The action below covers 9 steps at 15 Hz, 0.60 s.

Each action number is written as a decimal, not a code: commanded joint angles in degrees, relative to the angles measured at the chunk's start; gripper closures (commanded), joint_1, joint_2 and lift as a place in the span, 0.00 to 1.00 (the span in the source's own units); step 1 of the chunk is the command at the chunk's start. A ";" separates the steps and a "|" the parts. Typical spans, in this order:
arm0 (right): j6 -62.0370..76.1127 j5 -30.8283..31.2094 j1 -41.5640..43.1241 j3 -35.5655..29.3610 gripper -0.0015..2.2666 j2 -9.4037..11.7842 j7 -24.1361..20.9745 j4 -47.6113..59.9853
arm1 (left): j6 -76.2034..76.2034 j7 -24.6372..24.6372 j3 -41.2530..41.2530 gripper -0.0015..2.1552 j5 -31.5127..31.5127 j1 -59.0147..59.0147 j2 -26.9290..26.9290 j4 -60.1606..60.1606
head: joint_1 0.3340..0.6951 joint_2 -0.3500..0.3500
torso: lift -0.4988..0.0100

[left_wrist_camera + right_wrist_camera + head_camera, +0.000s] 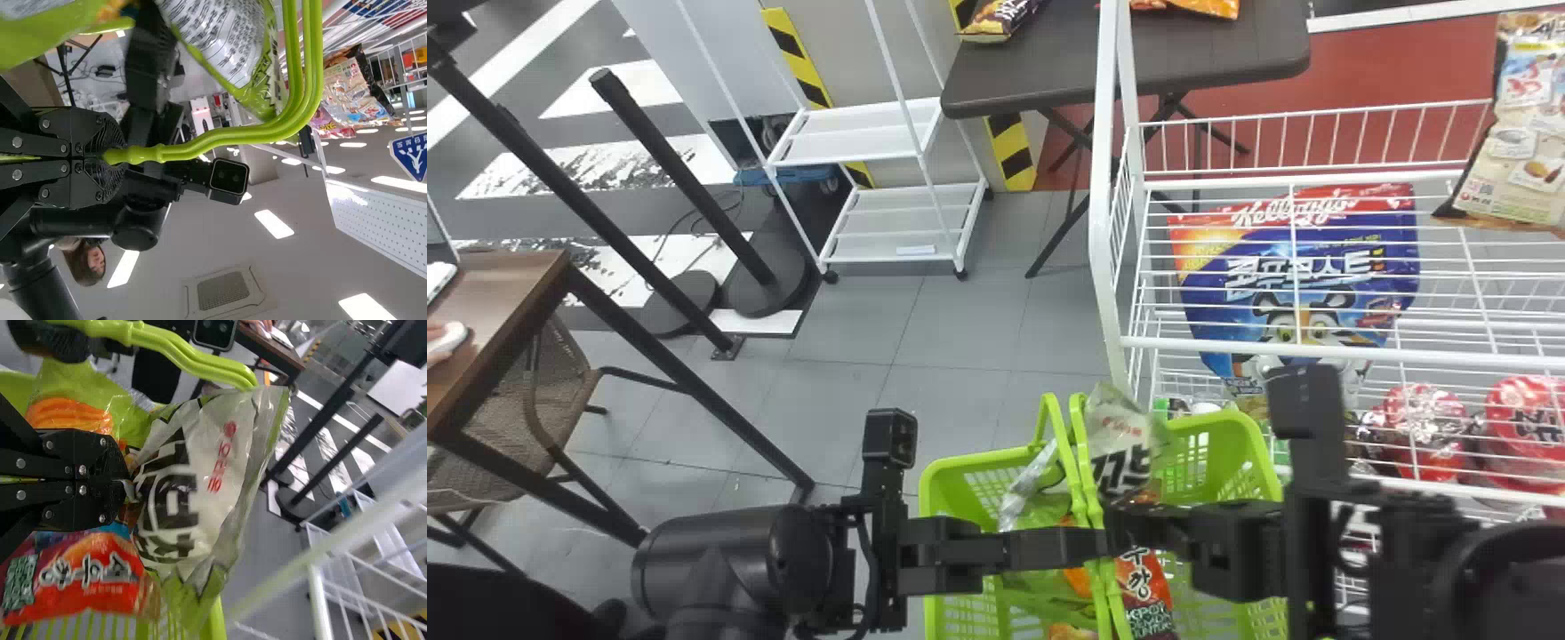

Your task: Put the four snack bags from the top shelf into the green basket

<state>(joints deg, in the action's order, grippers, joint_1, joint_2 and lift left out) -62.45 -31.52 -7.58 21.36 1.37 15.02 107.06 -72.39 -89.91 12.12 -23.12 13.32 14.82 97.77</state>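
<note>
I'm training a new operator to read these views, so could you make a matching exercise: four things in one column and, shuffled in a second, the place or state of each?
Things:
1. left claw
2. right claw
3. red snack bag
4. large blue bag

Places and states:
A. in the white wire rack
B. closed on the handle
C. in the green basket
D. pinching the white-and-green snack bag

Right pairs: 1-B, 2-D, 3-C, 4-A

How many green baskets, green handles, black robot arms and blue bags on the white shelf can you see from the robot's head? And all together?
Green basket: 1
Green handles: 2
Robot arms: 2
Blue bag: 1
Total: 6
</note>
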 commanded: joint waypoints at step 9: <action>-14.16 0.41 -3.67 -11.17 0.02 3.20 1.33 10.10 | -0.52 -0.66 -0.43 1.00 0.09 0.22 -0.50 0.84 | 1.00 1.00 | 0.98</action>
<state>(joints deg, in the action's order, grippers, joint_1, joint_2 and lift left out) -74.05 -29.86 -9.87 14.65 3.68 15.94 113.49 -72.91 -89.91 11.68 -23.10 13.54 14.32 98.61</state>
